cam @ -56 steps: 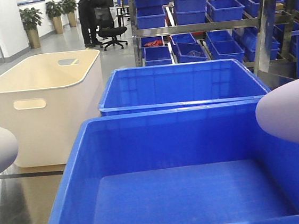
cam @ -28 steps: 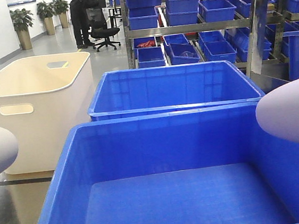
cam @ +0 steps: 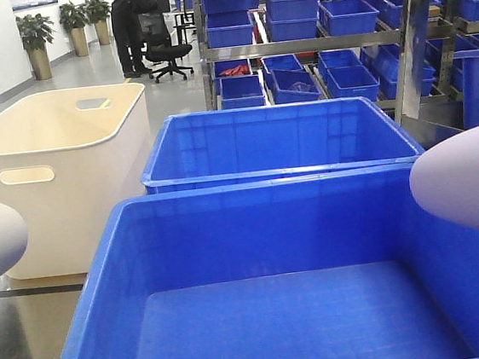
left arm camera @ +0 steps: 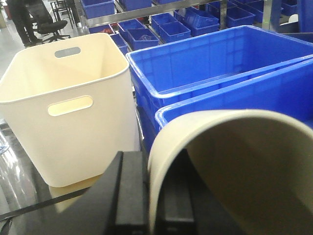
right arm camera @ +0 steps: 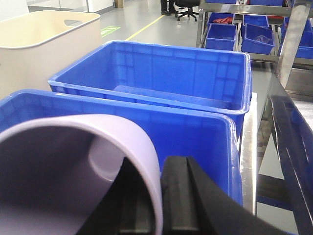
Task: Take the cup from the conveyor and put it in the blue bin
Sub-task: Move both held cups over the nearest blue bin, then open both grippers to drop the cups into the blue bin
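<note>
While two cups are pinched (cream cup (left arm camera: 244, 161), left gripper (left arm camera: 155, 176); lilac cup (right arm camera: 63, 161), right gripper (right arm camera: 157, 186)), two blue bins (cam: 253, 229) (cam: 278, 137) are seen, nearer cropped.

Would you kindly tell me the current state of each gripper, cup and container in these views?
left gripper: shut on cream cup
right gripper: shut on lilac cup
cream cup: held, empty
lilac cup: held, empty
near blue bin: empty
far blue bin: no contents visible
cream tub: upright, floor hidden
</note>
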### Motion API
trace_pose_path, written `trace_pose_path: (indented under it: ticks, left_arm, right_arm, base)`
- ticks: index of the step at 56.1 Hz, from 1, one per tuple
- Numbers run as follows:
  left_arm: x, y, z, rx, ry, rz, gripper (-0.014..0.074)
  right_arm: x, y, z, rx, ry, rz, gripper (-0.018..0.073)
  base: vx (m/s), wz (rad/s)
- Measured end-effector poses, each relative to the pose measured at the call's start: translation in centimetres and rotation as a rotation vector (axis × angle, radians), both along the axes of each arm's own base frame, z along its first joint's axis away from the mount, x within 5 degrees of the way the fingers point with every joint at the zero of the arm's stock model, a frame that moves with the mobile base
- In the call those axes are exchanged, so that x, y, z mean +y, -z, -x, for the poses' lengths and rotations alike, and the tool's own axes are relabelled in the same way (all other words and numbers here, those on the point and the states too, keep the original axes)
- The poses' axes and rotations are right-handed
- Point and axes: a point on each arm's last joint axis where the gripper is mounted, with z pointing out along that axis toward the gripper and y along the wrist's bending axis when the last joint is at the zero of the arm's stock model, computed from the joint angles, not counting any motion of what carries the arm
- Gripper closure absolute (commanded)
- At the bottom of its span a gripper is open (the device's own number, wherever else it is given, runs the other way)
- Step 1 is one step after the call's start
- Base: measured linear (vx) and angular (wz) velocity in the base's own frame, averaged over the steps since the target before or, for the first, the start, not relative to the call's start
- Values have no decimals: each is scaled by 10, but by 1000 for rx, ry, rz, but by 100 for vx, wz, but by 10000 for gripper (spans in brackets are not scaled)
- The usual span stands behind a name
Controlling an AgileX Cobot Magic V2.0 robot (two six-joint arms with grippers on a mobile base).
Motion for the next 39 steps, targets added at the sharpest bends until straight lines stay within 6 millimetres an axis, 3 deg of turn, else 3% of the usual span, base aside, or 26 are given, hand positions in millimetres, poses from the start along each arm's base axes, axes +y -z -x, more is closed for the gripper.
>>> trace_pose_path:
  ticks: [15,23,31,39]
  left_arm:
    - [-2,-2,0,-4,7,63,601]
    - [-4,1,-13,-4,24,35,600]
    - [-23,10,-39,49,145,90,600]
    - [-57,30,-75,124,334,143,591]
  right_arm:
    - [2,0,0,6,-13,-30,568]
    - [5,1,-5,22,-29,-59,568]
    - [11,14,-33,78,-47,-9,568]
    - [22,35,-67,170,-99,18,565]
  base:
    - [0,0]
    - [0,0]
    - [0,0]
    - [0,0]
